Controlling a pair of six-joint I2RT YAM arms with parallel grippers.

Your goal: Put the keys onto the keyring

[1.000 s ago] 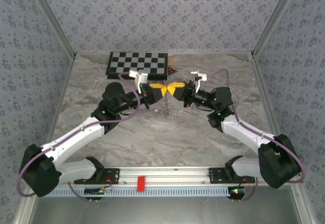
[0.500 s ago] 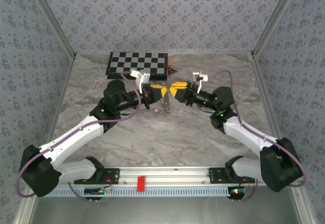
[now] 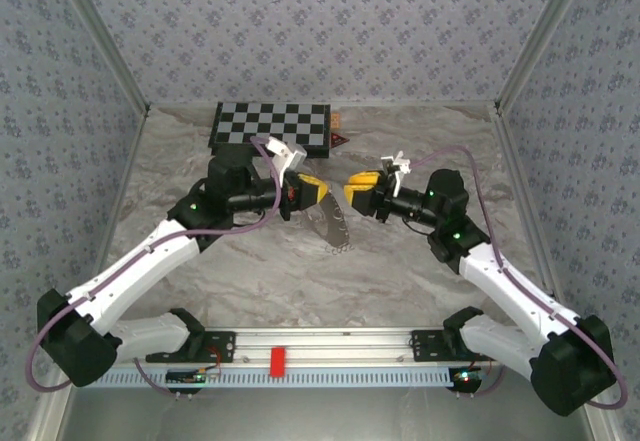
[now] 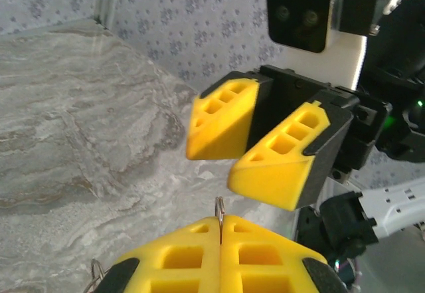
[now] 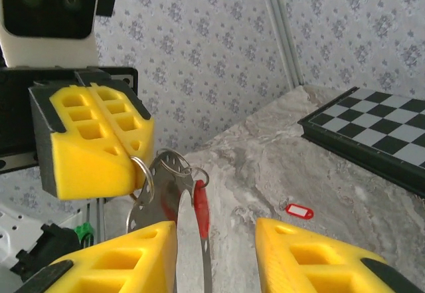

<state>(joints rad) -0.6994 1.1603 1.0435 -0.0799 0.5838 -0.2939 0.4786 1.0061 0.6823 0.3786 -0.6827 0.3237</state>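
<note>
Keyring point(image 5: 149, 179) and its dangling bits hang in the air over the big marble table point(image 3: 250, 271), in front of the chessboard point(image 3: 270, 126) at the back.

The left gripper point(image 4: 221, 240) is squeezed tight on the thin loop. The wire pokes up between its yellow fingers point(image 4: 265, 260). The right gripper point(image 4: 216, 160) faces it, close by but not touching. It is partly open and holds nothing.

A flat silvery metal piece point(image 5: 163, 193) hangs from the loop. Next to it hangs a thin key point(image 5: 201, 210) with a red head. I cannot tell if that key is really on the loop or just resting beside it. A small red tag point(image 5: 299, 210) lies on the table, well away.

What could go wrong, I think:
- The two grippers could bump, because they are so close.
- The right one could push the hanging bunch and make it swing, so it grabs air.
- It could grab the big metal piece and not the thin key.
- A hard pull could yank the loop out of the left pinch, and it would all drop.
</note>
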